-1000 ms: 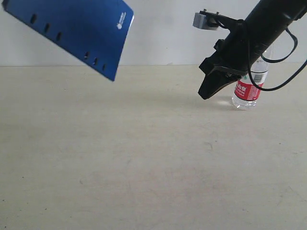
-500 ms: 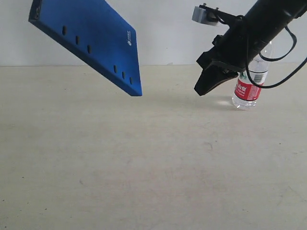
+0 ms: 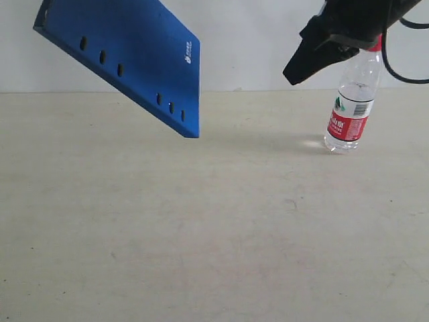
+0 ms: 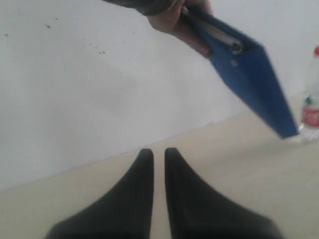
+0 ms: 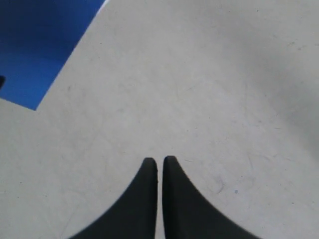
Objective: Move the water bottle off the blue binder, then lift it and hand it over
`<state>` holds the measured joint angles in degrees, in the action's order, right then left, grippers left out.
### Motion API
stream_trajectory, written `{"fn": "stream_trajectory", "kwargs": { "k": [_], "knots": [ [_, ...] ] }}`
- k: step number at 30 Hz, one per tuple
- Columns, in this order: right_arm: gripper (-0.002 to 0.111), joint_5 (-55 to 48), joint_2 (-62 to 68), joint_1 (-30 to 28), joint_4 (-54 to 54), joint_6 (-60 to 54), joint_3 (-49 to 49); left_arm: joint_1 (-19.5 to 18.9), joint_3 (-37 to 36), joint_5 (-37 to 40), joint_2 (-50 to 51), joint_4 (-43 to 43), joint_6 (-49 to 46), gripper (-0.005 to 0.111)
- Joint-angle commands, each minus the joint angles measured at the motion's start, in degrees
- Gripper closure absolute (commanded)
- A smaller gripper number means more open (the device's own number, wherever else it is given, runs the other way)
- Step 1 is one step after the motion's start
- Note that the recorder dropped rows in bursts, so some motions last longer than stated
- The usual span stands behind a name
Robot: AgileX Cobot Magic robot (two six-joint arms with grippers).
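Observation:
The water bottle stands upright on the table at the far right, red cap on top and red-and-white label low on its body. It shows too in the left wrist view, as a blurred bottle. The blue binder hangs tilted in the air at the upper left, off the table, held by a person's hand. My right gripper is shut and empty, up in the air just left of the bottle's neck, not touching it. My left gripper is shut, holds nothing, and is out of the exterior view.
The pale table stretches across the exterior view with a white wall behind it. A corner of the binder shows in the right wrist view above the bare tabletop. A black cable loops from the right arm beside the bottle.
My right gripper has risen up and to the right, uncovering the bottle. The binder swung right and lower, then edged slightly right. The bottle has not moved.

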<state>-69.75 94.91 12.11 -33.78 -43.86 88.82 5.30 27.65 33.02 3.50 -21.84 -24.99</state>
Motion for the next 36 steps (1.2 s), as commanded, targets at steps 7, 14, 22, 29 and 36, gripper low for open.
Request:
{"fn": "stream_trajectory", "kwargs": {
  "k": [7,14,22,29,36],
  "knots": [
    [0.109,3.6,-24.3,-0.1,-12.4,-11.8,-15.3,-0.2,-12.9,-26.1,3.8,19.1,27.9,0.100],
    [0.109,31.8,-61.0,-0.1,-12.1,-2.5,-34.5,-0.2,-19.9,-32.7,15.0,25.8,26.9,0.100],
    [0.109,62.6,-91.4,-0.1,-7.3,1.5,-62.9,-0.2,-20.7,-32.0,17.9,25.8,26.9,0.100],
    [0.109,81.7,-90.8,-0.1,-18.2,13.4,-83.1,-0.2,-21.0,-28.5,17.9,27.0,26.9,0.100],
    [0.109,90.8,-90.0,-0.1,-18.4,12.2,-88.8,-0.2,-23.1,-28.5,17.9,27.6,26.9,0.100]
  ]
}}
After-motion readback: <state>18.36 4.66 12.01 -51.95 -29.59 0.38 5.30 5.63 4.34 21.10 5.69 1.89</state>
